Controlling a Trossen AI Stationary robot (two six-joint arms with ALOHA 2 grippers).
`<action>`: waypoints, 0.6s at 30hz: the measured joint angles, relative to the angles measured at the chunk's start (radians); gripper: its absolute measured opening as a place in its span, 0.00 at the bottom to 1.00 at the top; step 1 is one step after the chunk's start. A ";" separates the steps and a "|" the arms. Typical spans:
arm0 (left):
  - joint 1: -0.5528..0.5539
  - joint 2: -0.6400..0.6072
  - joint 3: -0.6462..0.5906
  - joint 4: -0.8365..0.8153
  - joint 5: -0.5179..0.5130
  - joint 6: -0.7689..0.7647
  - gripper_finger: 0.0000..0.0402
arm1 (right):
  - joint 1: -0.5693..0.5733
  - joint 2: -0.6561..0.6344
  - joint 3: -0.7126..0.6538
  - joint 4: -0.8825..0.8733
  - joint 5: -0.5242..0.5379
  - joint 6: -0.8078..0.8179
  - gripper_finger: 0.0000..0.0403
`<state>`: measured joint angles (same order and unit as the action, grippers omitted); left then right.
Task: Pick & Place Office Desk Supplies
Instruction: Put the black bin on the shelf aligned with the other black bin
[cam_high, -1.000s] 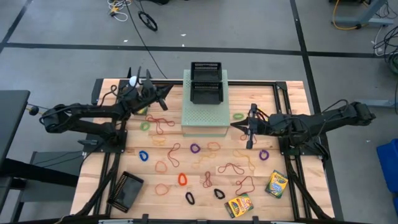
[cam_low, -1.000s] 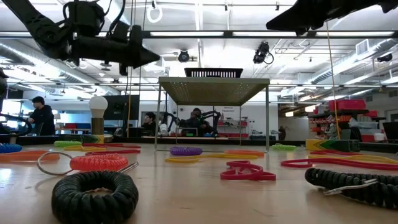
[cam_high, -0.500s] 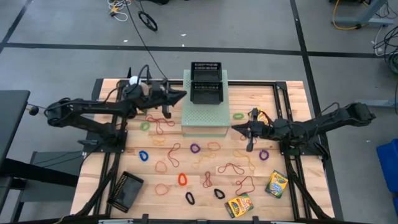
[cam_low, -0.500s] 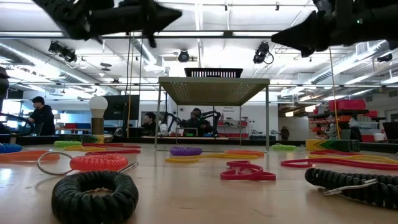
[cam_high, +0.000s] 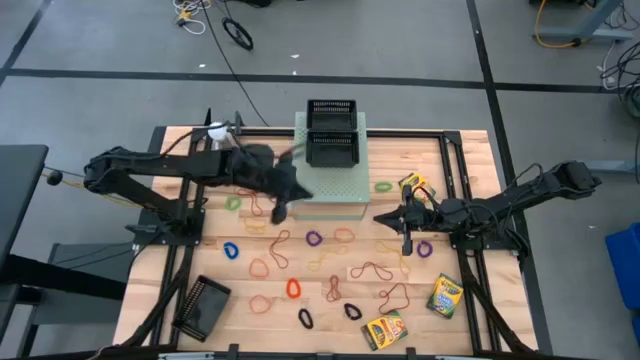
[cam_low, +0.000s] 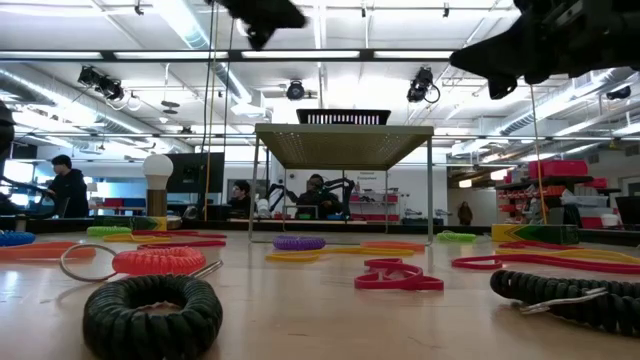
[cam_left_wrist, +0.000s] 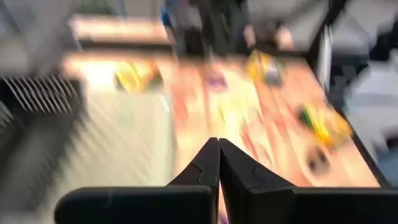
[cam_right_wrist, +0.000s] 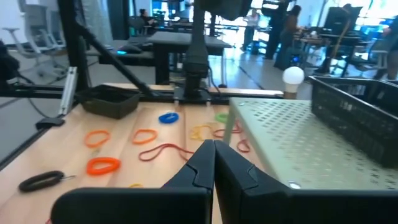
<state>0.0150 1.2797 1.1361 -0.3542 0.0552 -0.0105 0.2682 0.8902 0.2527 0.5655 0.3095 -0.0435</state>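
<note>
Two pairs of jaws are being shown pressed together with nothing between them. The left gripper (cam_high: 281, 212) is being carried over the near-left corner of the pale-green perforated box (cam_high: 335, 195), above a red rubber-band loop (cam_high: 262, 203) on the wooden table (cam_high: 460, 150). The right gripper (cam_high: 380, 217) is being held high beside the box's right edge, near a purple loop (cam_high: 423, 248).

Many more loops are being left scattered across the table's middle, among them an orange one (cam_high: 294, 288) and a black one (cam_high: 306, 319). Crayon boxes (cam_high: 384, 330) are lying near the front right, one black mesh tray (cam_high: 201, 305) at the front left, and two mesh trays (cam_high: 331, 133) are sitting one behind the other on the perforated box.

For a clean pick, the jaws should probably be spread before descent, one loop singled out, and its strand straddled where it lies clear of its neighbours.
</note>
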 joint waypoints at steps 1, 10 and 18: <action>-0.026 0.000 0.030 -0.100 -0.009 -0.030 0.03 | 0.006 0.000 0.000 0.000 0.000 -0.002 0.02; -0.304 0.012 0.077 -0.689 -0.167 -0.459 0.20 | 0.011 0.000 0.000 -0.006 0.000 0.004 0.02; -0.455 0.061 -0.034 -0.760 -0.029 -0.687 0.31 | 0.011 0.000 0.000 -0.017 0.000 0.006 0.02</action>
<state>-0.4396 1.3405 1.1022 -1.1139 0.0267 -0.6976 0.2787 0.8902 0.2527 0.5487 0.3099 -0.0380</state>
